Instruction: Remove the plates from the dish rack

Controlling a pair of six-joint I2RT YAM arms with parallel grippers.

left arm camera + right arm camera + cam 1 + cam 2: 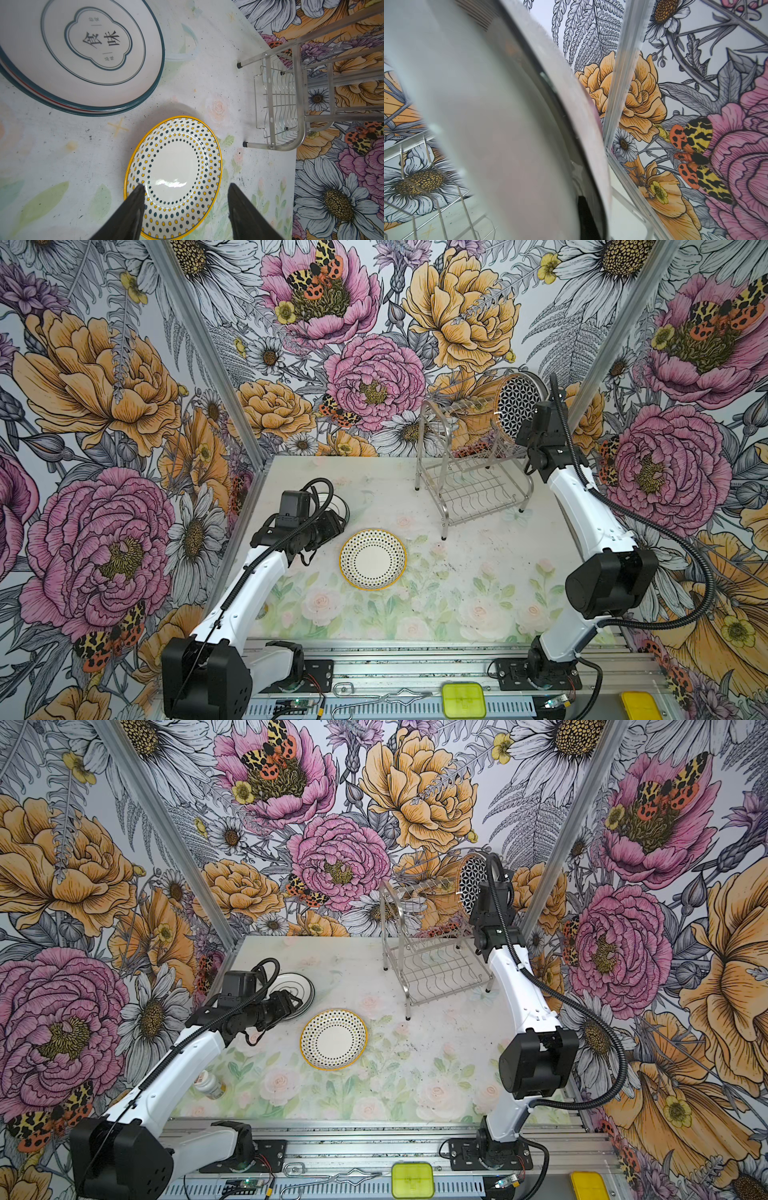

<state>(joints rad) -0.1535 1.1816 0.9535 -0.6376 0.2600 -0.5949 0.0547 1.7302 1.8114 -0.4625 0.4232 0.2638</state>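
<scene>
Rack (473, 489) stands at the back of the table (457, 605). At its top right end, the right gripper (526, 428) pinches the lattice plate (512, 406), which stands on edge. The left gripper (187, 186) hangs spread apart over the dotted plate (372, 559), beside a stack of plates (83, 52).

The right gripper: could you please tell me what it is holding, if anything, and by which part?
The right gripper is shut on the rim of the lattice plate standing in the dish rack.
</scene>
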